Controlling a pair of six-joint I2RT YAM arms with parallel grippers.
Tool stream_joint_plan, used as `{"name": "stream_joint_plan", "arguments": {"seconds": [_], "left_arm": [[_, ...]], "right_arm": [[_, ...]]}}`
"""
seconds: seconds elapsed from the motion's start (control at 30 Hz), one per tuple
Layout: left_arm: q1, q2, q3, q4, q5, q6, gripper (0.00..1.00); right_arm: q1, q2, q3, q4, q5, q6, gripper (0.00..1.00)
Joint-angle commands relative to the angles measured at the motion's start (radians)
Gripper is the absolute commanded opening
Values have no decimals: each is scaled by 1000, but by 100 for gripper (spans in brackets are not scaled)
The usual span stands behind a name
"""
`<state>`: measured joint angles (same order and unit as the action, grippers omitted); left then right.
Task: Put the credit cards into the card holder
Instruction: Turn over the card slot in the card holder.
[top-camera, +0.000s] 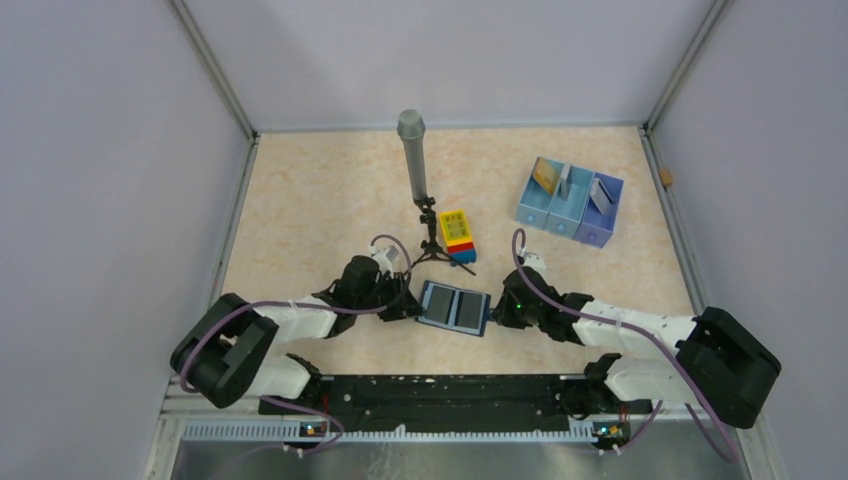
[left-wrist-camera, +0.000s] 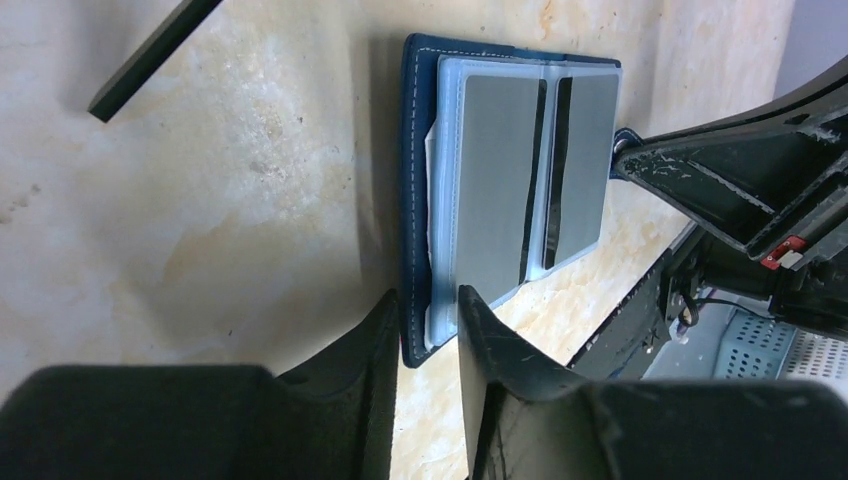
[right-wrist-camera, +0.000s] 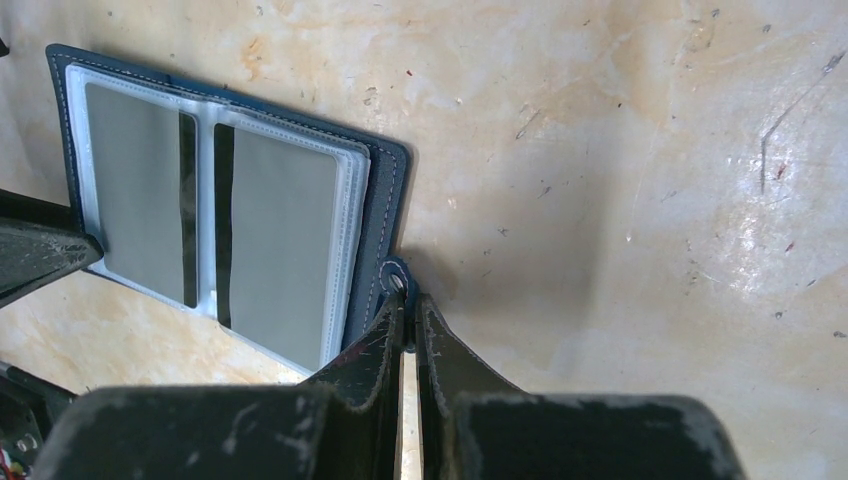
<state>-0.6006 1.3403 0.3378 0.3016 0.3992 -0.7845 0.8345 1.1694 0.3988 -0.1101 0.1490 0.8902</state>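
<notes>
left gripper (left-wrist-camera: 428, 302) half-closed astride card holder (left-wrist-camera: 500, 170) edge, grip unclear | right gripper (right-wrist-camera: 410, 305) clamps its tab (right-wrist-camera: 395, 272)

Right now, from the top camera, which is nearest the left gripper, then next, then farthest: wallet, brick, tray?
1. Wallet, right beside the left gripper.
2. Brick, farther back, middle.
3. Tray, back right.

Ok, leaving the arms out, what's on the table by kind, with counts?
Cards: 3
Card holder: 1
Tray: 1
Block: 1
Microphone: 1
Total: 7
</notes>
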Motion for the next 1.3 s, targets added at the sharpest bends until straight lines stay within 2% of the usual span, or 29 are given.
{"name": "stream_joint_plan", "arguments": {"seconds": [0.0, 0.23, 0.47, 0.7, 1.27], "left_arm": [[11, 17, -28, 142, 70, -24, 26], [11, 15, -42, 232, 154, -39, 0], [13, -77, -59, 246, 200, -21, 0], [12, -96, -48, 255, 285, 5, 0], [12, -1, -28, 350, 328, -7, 0]], "right_arm": [[-7, 3, -28, -22, -13, -11, 0], [-7, 16, -20, -28, -8, -13, 0], [-6, 56, -7, -8, -22, -13, 0], [-6, 103, -5, 45, -56, -12, 0], [-6, 163, 12, 82, -83, -17, 0]]}}
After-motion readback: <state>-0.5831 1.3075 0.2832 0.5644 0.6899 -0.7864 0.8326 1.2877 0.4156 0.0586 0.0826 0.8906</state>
